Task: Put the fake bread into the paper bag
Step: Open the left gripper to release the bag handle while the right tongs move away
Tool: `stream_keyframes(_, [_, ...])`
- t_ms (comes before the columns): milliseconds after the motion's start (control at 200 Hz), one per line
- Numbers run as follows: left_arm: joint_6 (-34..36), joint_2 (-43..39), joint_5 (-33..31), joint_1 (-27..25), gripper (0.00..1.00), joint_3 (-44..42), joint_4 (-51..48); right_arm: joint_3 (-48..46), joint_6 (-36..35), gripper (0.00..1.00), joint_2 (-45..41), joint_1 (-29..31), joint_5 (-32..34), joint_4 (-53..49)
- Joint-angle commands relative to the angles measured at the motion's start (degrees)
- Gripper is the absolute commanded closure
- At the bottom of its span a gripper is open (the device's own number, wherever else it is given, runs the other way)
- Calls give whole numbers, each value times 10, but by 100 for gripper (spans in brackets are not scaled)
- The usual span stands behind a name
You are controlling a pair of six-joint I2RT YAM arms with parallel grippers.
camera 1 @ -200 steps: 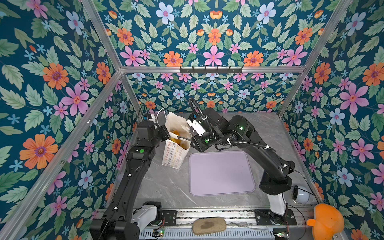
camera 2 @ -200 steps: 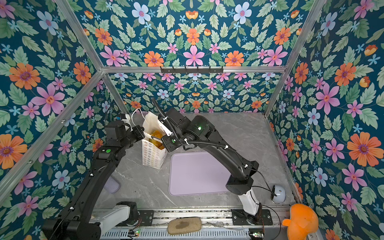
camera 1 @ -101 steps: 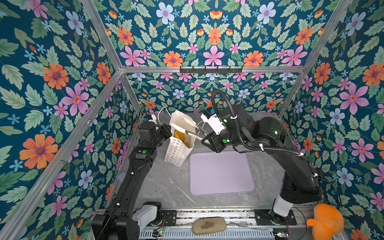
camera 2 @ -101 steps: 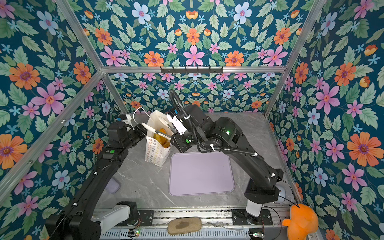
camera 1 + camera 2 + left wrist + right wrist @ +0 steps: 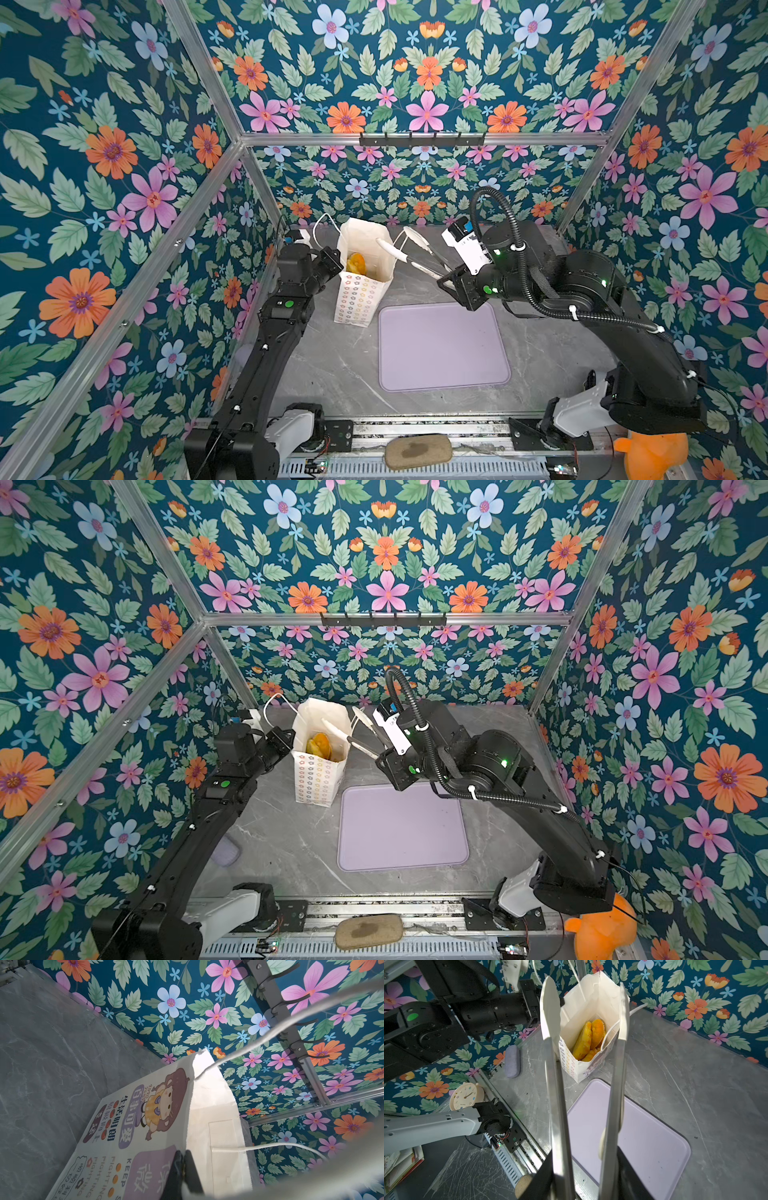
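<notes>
The left gripper [image 5: 184, 1159] is clenched on the rim of the paper bag [image 5: 362, 293], which stands with the fake bread [image 5: 589, 1039] inside. Beside the bag, the right gripper [image 5: 583, 1178] grasps tongs [image 5: 556, 1084], their empty tips spread near the bag's mouth.

1. Walls [image 5: 124, 166]: dark teal wallpaper printed with orange, pink and pale blue flowers and green leaves. It fills the left, right and upper parts of both top views.
2. Struts [image 5: 199, 75]: silver aluminium, running along the wall joins and meeting at the back wall's upper corners.
3. Hook rail [image 5: 422, 139]: black, with a row of hooks, mid-span on the horizontal strut, upper centre.
4. Tabletop [image 5: 340, 365]: grey marble pattern with pale veins, lower centre.
5. Mat [image 5: 442, 347]: lilac with rounded corners, lying flat on the tabletop.
6. Metal track [image 5: 436, 424]: along the tabletop's bottom edge.
7. Light: even, with a soft sheen on the tabletop.
</notes>
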Motion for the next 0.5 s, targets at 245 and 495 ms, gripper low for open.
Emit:
stream_keyframes(245, [38,-28,-42,6,65,-9,-26,-124,27,60,-93,-83,-17,44])
stream_keyframes(495, [116,-39,-97,7,38,32,-106,-214,32,61,-134,-147,-26,43])
